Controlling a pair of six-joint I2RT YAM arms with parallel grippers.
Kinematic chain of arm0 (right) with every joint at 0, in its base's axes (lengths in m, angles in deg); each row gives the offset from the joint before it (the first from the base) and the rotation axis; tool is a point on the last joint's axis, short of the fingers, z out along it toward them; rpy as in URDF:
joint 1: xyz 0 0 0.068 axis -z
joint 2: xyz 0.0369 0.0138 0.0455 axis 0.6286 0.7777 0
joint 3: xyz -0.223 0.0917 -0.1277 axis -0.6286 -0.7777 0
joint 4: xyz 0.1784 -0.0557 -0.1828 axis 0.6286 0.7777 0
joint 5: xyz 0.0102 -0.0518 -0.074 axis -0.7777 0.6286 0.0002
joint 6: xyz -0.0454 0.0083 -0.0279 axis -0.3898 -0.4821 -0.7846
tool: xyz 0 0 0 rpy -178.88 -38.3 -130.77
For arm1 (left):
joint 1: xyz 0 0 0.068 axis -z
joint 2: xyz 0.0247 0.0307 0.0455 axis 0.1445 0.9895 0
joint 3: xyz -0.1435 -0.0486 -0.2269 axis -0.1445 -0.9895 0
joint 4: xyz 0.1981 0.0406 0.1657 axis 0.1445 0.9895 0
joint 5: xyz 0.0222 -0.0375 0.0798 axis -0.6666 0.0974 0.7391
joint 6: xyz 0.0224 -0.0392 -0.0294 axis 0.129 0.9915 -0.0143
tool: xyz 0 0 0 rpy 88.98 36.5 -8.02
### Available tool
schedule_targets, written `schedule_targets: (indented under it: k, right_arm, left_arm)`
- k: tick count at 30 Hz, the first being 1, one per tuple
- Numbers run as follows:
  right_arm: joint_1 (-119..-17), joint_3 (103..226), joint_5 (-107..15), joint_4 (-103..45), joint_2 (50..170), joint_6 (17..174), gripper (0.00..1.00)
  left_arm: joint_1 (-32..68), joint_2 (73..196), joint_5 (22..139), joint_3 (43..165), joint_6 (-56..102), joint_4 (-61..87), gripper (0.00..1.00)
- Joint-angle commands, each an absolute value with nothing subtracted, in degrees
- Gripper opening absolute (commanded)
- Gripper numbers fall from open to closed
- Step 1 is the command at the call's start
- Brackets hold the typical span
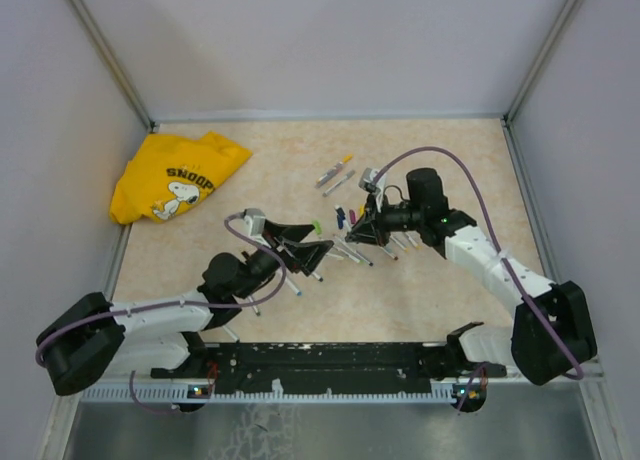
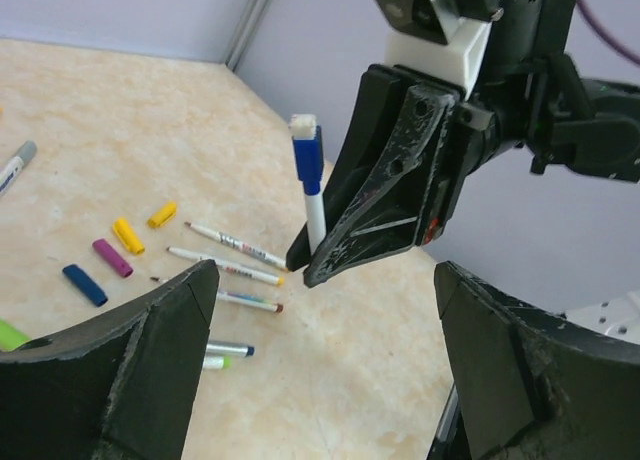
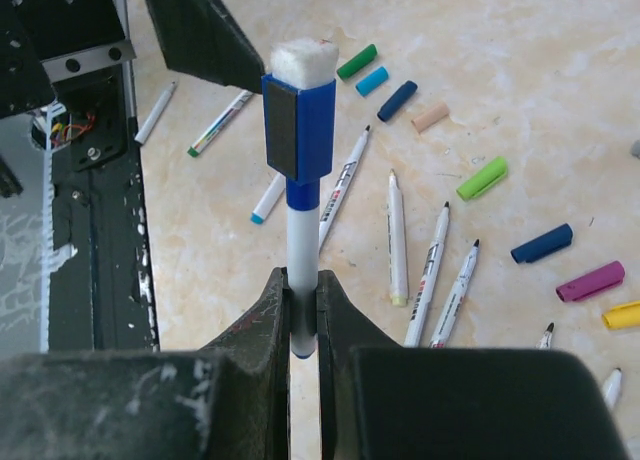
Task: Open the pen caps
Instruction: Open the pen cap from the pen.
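Black-white arms, purple cables, fingers seemingly scuffed

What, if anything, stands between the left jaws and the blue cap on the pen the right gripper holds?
Nothing visible. The blue cap stands up clear of the right gripper, which is shut on the pen lower down. The open left gripper faces the cap across bare air.

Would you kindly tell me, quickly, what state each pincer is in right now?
Left pincer: open, holding nothing.
Right pincer: closed on the blue-capped marker, held upright.
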State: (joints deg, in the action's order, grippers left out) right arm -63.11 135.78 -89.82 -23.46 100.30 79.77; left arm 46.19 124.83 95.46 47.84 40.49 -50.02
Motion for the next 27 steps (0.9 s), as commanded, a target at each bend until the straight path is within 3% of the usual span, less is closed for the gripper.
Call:
schedule_targets:
  k: [1, 6, 12, 27]
  right_arm:
    - [-62.85, 139.58, -89.83, -16.52, 100.47, 71.25, 0.0]
    - [-62.88, 139.73, -88.65, -15.76, 100.37, 70.16, 0.0]
    - [-62.85, 140.05, -88.28, -14.82, 100.81, 69.52, 0.0]
    - [-62.85, 140.54, -88.32, -13.75, 101.61, 68.73, 0.0]
  left_arm:
    - [40.99, 122.68, 82.37, 50.29, 41.54, -40.69, 0.94]
    - [35.07, 122.32, 74.83, 48.25, 46.17, -45.1, 0.97]
    - [33.17, 121.86, 74.48, 45.49, 48.89, -50.3, 1.0]
    - [32.56, 124.11, 74.94, 48.14, 49.24, -46.15, 1.0]
